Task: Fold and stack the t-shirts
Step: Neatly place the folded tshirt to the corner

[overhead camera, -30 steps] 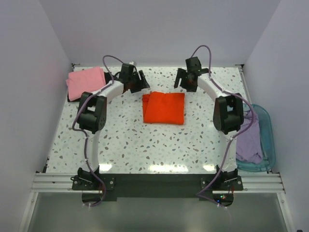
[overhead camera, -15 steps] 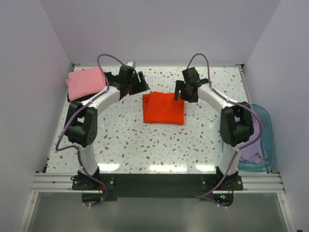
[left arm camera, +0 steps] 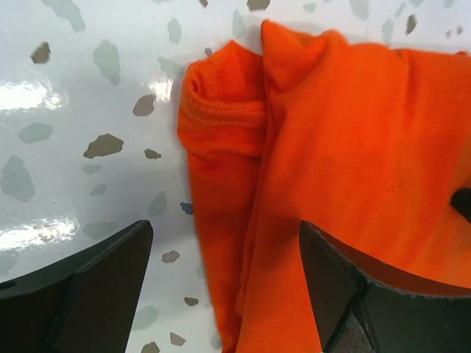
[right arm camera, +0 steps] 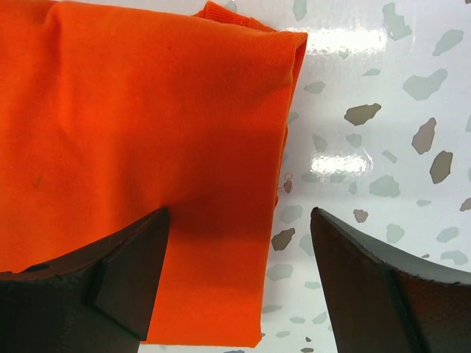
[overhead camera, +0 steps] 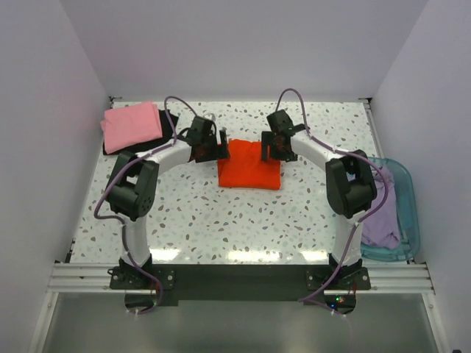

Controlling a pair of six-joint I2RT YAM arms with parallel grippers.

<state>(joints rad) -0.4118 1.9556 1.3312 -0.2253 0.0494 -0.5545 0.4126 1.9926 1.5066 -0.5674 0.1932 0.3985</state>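
The orange-red t-shirt (overhead camera: 249, 165) lies folded in a rectangle at the table's middle. My left gripper (overhead camera: 219, 145) is open at its far left corner; in the left wrist view (left arm camera: 224, 235) the jaws straddle the shirt's left edge (left arm camera: 331, 147). My right gripper (overhead camera: 271, 147) is open at its far right corner; in the right wrist view (right arm camera: 239, 220) the jaws straddle the shirt's right edge (right arm camera: 132, 132). The pink t-shirt (overhead camera: 131, 125) lies folded at the back left on the black t-shirt (overhead camera: 110, 150). The pale lavender t-shirt (overhead camera: 379, 213) lies crumpled in the basket.
A translucent blue plastic basket (overhead camera: 409, 193) sits at the table's right edge. White walls close in the back and both sides. The speckled tabletop (overhead camera: 221, 220) runs to the front rail.
Both grippers have come in from the back of the table and lowered onto the orange-red shirt's far corners. The shirts have not moved.
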